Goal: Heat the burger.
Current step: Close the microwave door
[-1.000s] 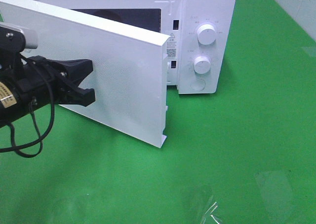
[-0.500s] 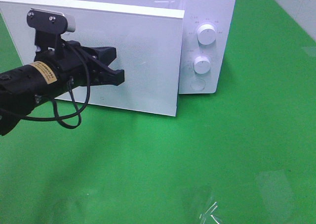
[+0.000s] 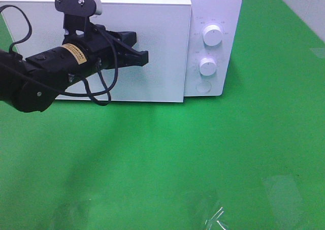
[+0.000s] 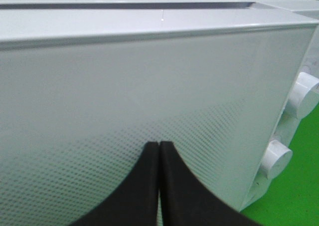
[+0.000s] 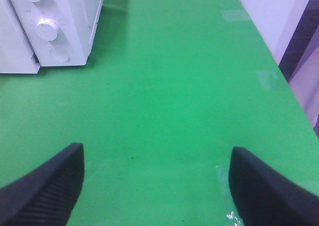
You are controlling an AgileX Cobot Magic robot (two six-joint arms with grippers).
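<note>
Black end effector (image 3: 145, 58) (pinched) at door (image 3: 162, 47)

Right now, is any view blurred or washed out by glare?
Exterior high: sharp, pale glare patches on the green table. Left wrist: microwave door fills it, slightly soft, behind shut left fingers. Right wrist: clear, faint table reflections near open right fingers.

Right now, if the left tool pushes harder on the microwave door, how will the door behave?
The microwave door looks like a stiff flat panel, so it probably won't flex. It sits about flush with the microwave body, so it likely has little swing left. Its smooth face may let the shut left tool slide.
</note>
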